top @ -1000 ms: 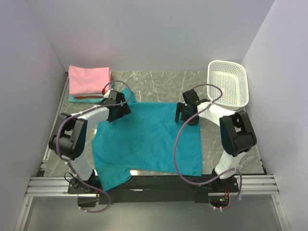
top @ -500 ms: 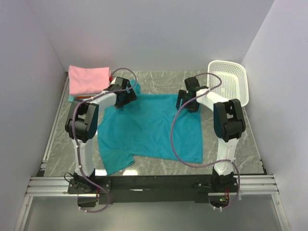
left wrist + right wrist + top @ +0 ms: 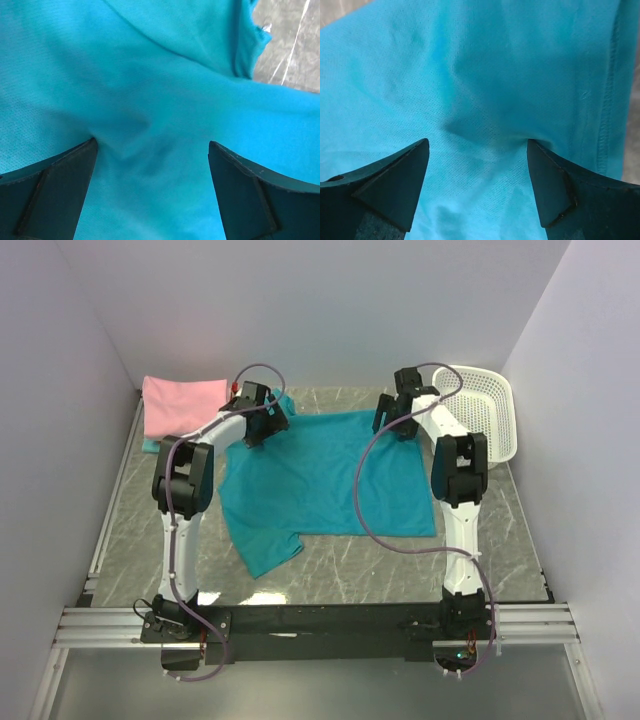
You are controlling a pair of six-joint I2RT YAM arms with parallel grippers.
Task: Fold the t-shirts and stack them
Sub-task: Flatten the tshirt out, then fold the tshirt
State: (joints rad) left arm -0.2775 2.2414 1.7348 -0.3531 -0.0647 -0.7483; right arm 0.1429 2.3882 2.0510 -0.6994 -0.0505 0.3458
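Folding is not yet showing on the teal-blue cloth t-shirt (image 3: 325, 475), which is lying spread flat in the middle of the grey marbled table (image 3: 350, 570), one sleeve pointing toward the near edge. We are reading the task as partly done: a pink folded cloth shirt (image 3: 183, 405) is sitting at the far left corner on a thin aqua layer (image 3: 150, 445), so a stack is standing there, while this shirt is waiting for every fold and its move onto that stack.

The left gripper (image 3: 262, 425) and the right gripper (image 3: 398, 418) are reaching over the shirt's far edge, one toward each corner. In both wrist views the jaws are standing spread wide, with cloth lying between them and nothing pinched; whether the tips are pressing on the fabric we are unable to tell from so close.

A white plastic lattice basket (image 3: 470, 370) is resting at the far right, just beside the right arm, crowding any swing that way.
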